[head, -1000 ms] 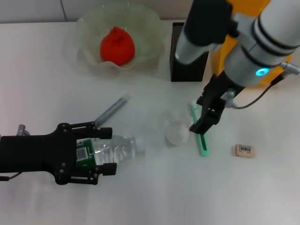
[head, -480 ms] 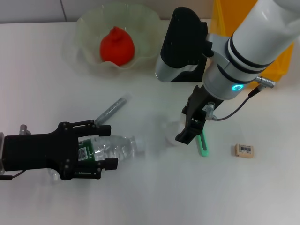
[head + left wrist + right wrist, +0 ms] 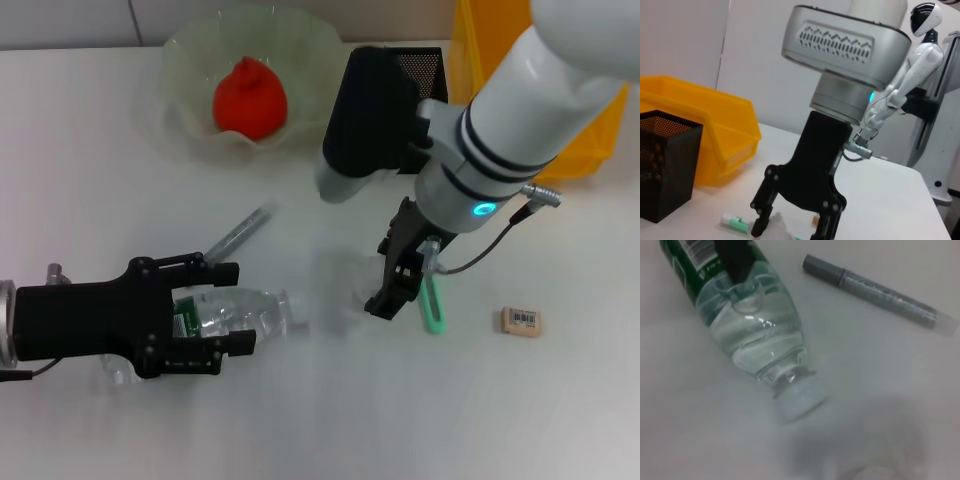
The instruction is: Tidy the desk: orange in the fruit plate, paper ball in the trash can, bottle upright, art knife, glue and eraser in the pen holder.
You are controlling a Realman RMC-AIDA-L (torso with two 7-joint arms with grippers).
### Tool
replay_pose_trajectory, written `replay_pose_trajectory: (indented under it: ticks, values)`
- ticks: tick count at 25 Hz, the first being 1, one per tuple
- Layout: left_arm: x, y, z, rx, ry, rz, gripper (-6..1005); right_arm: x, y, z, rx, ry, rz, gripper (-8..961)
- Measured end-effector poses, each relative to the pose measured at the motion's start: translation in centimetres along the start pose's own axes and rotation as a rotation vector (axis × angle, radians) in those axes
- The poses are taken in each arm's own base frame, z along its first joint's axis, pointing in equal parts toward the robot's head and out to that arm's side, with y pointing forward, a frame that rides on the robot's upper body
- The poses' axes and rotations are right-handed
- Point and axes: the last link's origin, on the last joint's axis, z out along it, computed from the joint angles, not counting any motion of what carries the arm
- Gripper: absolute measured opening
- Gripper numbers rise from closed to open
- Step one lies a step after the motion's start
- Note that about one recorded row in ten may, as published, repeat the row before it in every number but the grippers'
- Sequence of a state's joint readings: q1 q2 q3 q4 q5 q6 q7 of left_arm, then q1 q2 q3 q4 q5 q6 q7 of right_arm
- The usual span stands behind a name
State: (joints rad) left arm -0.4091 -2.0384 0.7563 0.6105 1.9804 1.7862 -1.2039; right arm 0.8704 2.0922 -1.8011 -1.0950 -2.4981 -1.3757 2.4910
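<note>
The clear plastic water bottle with a green label (image 3: 232,314) lies partly hidden under the black left gripper (image 3: 205,318), lower left in the head view; the crumpled white paper ball (image 3: 776,229) is cut off by the left wrist view's bottom edge; the right gripper (image 3: 392,285) covers it in the head view.

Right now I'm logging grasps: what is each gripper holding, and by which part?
The left gripper hovers open above the lying bottle, holding nothing. The right gripper is down over the paper ball, fingers either side; it does not grip yet.
</note>
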Motion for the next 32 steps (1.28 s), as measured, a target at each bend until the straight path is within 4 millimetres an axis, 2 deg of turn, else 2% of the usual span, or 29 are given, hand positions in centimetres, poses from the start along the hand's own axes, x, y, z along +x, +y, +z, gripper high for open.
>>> replay_pose_trajectory:
  ticks: [9,15,19,22,23,25,27,28,29,32]
  values:
    - [-0.2,-0.4,0.3,0.019,-0.019,-0.001,800,-0.4,-0.1,0.8,0.04,-0.024,0.008,751]
    - [-0.3,-0.5,0.4,0.028,-0.031,-0.002,797,-0.2,0.0,0.9,0.037,-0.008,0.004,625]
    - [-0.3,-0.7,0.4,0.034,-0.034,-0.001,795,-0.4,0.2,0.1,0.032,-0.014,-0.003,521]
    - [-0.4,-0.8,0.4,0.042,-0.037,-0.001,794,-0.7,0.2,-1.4,0.039,-0.037,-0.003,495]
    - [-0.4,-0.8,0.5,0.045,-0.038,0.0,794,-0.6,-0.1,-2.9,0.062,-0.049,0.002,495]
    - [-0.4,-0.8,0.5,0.046,-0.038,0.0,793,-0.6,-0.1,-3.5,0.077,-0.049,0.004,495]
    - [-0.4,-0.9,0.5,0.046,-0.038,0.001,792,-0.4,-0.5,-5.0,0.12,-0.057,0.017,495]
    - [-0.4,-0.9,0.5,0.046,-0.038,0.002,791,-0.1,-1.0,-6.6,0.18,-0.061,0.036,495]
    - [-0.4,-0.9,0.5,0.046,-0.038,0.002,791,-0.1,-1.0,-6.6,0.18,-0.061,0.036,495]
    - [-0.4,-0.8,0.5,0.048,-0.038,0.006,790,0.7,-1.7,-8.9,0.275,-0.056,0.066,494]
